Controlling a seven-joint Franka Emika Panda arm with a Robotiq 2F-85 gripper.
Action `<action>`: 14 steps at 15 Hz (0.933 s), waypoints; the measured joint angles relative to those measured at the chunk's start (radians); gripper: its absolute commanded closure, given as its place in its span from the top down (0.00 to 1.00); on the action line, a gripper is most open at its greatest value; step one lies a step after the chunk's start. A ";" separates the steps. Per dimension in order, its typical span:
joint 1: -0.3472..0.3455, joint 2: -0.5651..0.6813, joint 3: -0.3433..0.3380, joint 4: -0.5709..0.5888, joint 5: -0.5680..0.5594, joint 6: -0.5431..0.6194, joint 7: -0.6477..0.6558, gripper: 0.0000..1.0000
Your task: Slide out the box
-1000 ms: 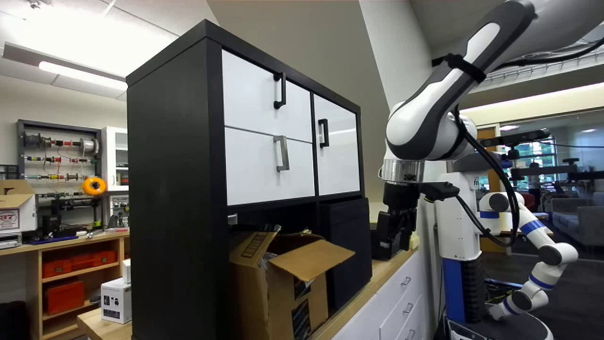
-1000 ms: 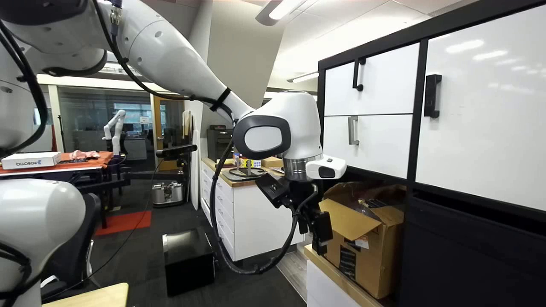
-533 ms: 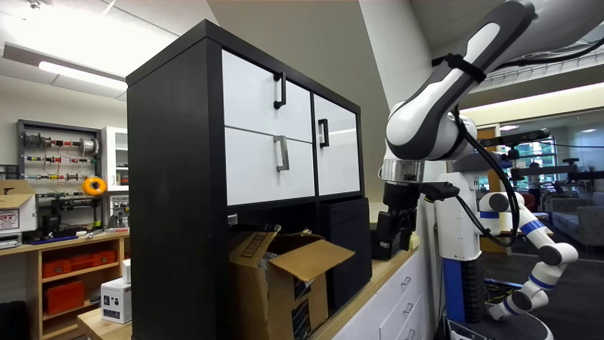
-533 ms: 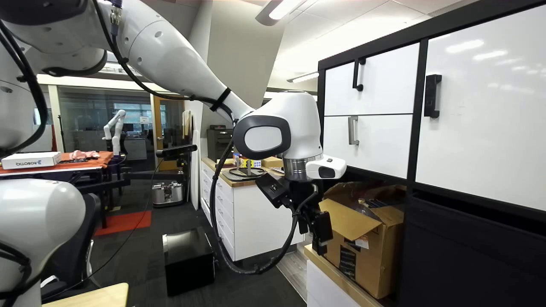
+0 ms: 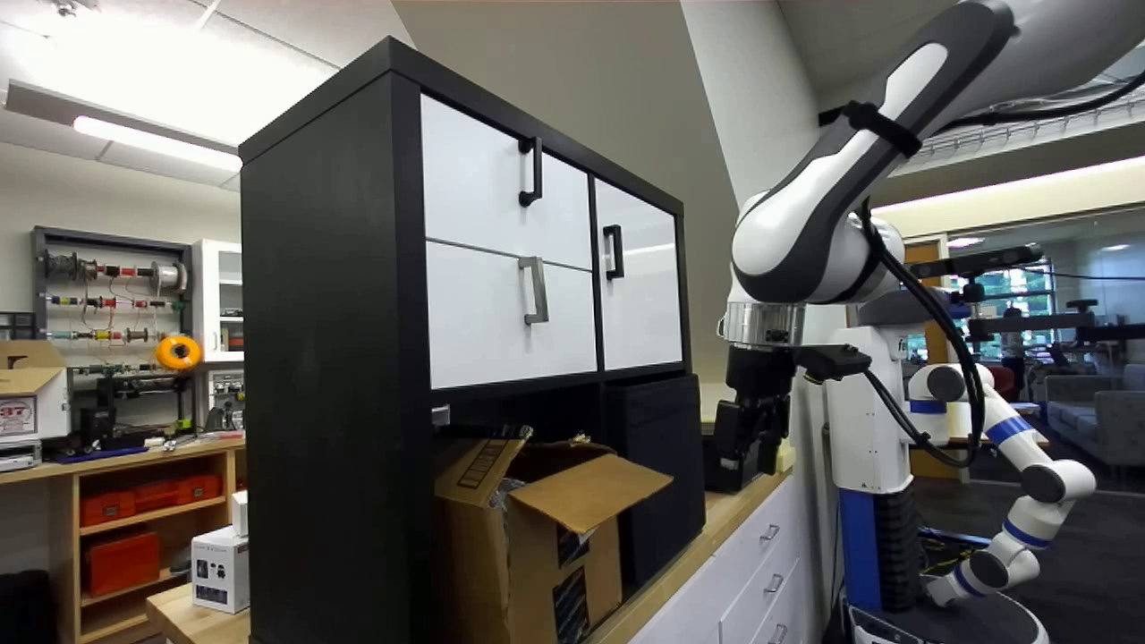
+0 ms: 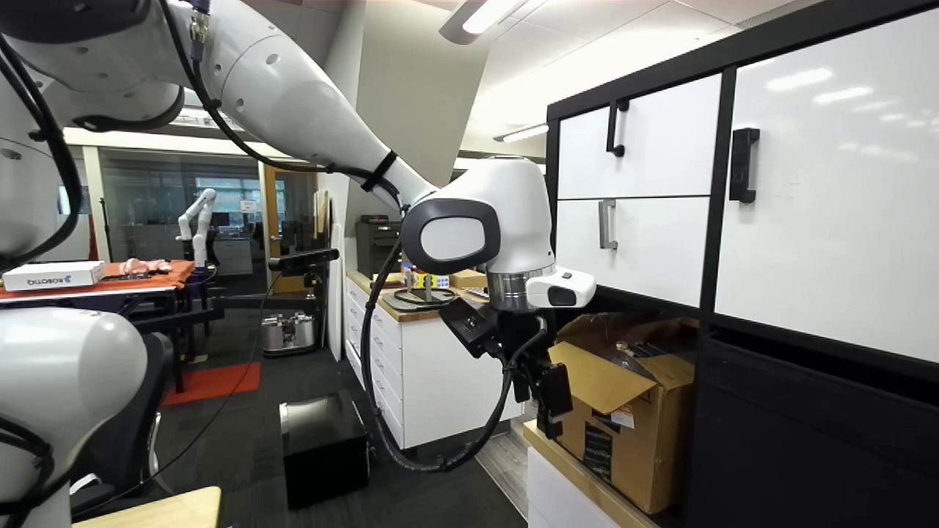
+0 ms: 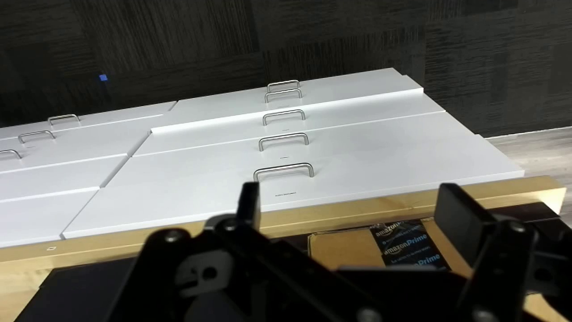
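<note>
The box (image 5: 528,563) is an open brown cardboard carton with black printed tape, standing in a lower compartment of the black cabinet (image 5: 331,313). In both exterior views (image 6: 638,455) one flap (image 6: 598,378) juts out at its front. The wrist view shows its taped front (image 7: 344,246) low between and below the fingers. My gripper (image 5: 750,463) points down in front of the cabinet. In an exterior view the gripper (image 6: 541,418) overlaps the flap's edge; I cannot tell whether they touch. In the wrist view the fingers (image 7: 350,188) are wide apart with nothing between them.
A dark bin (image 5: 660,483) fills the compartment beside the box. White cabinet fronts (image 6: 638,242) with handles are above. The wooden counter edge (image 7: 339,214) runs in front of the box, over white drawers (image 7: 357,156) with metal handles. A black cable (image 6: 374,367) hangs from the arm.
</note>
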 measured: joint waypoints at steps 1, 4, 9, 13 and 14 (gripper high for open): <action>0.000 0.000 0.000 0.000 0.000 0.000 0.000 1.00; 0.000 0.000 0.000 0.000 0.000 0.000 0.000 1.00; 0.000 0.001 0.004 0.000 0.003 0.004 0.000 1.00; 0.000 0.001 0.045 0.004 0.040 0.021 0.009 1.00; 0.000 0.001 0.062 0.006 0.056 0.032 0.013 1.00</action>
